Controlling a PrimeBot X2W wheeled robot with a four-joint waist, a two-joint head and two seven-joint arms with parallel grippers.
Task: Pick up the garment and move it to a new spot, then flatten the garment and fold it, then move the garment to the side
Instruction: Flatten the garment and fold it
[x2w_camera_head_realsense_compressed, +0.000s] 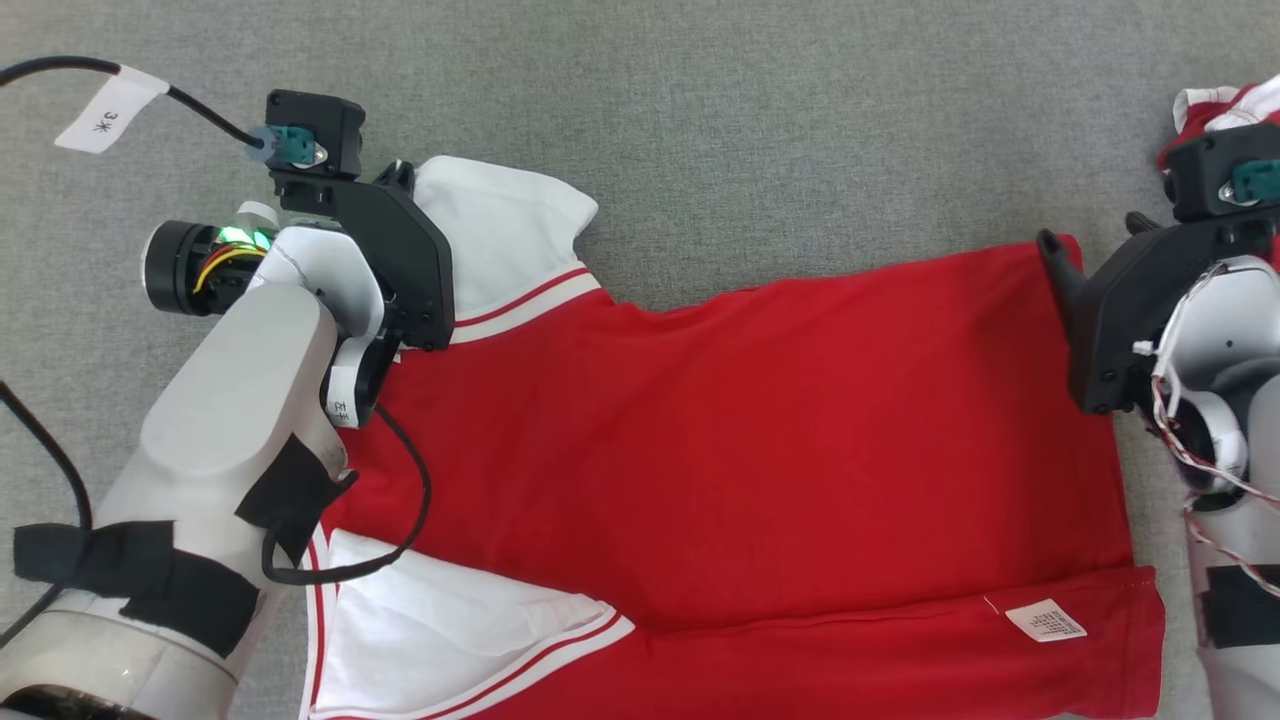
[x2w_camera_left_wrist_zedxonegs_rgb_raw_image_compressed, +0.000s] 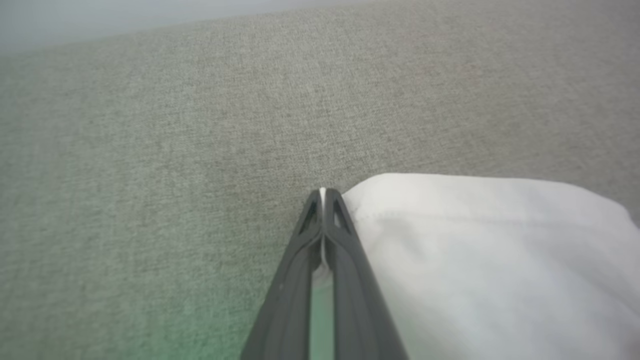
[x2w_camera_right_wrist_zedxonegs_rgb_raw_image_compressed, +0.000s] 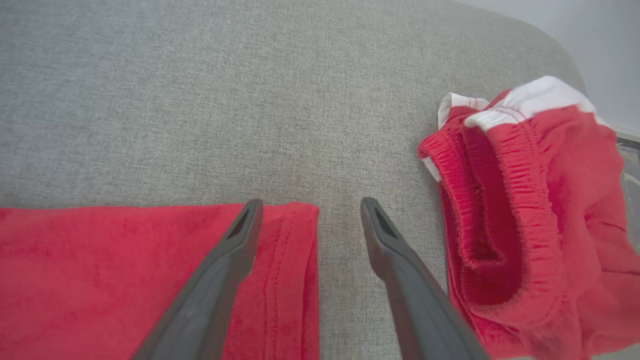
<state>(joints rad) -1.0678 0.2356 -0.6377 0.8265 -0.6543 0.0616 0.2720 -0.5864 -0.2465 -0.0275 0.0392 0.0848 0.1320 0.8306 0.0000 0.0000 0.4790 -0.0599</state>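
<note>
With the left gripper (x2w_camera_left_wrist_zedxonegs_rgb_raw_image_compressed: 324, 196) clamped on the white sleeve (x2w_camera_left_wrist_zedxonegs_rgb_raw_image_compressed: 475, 250), close the spread right gripper (x2w_camera_right_wrist_zedxonegs_rgb_raw_image_compressed: 310, 207) over the shirt (x2w_camera_head_realsense_compressed: 740, 440) hem (x2w_camera_right_wrist_zedxonegs_rgb_raw_image_compressed: 295, 235), then lift evenly

Head camera looked straight down over the jersey (x2w_camera_head_realsense_compressed: 740, 440); wrist cameras sat low and close at its opposite ends.

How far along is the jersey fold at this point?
Done: the jersey lies spread flat on the grey surface. In hand: the left tool is shut on its white sleeve; the right tool is open astride the hem corner. Left: folding, then moving aside.
</note>
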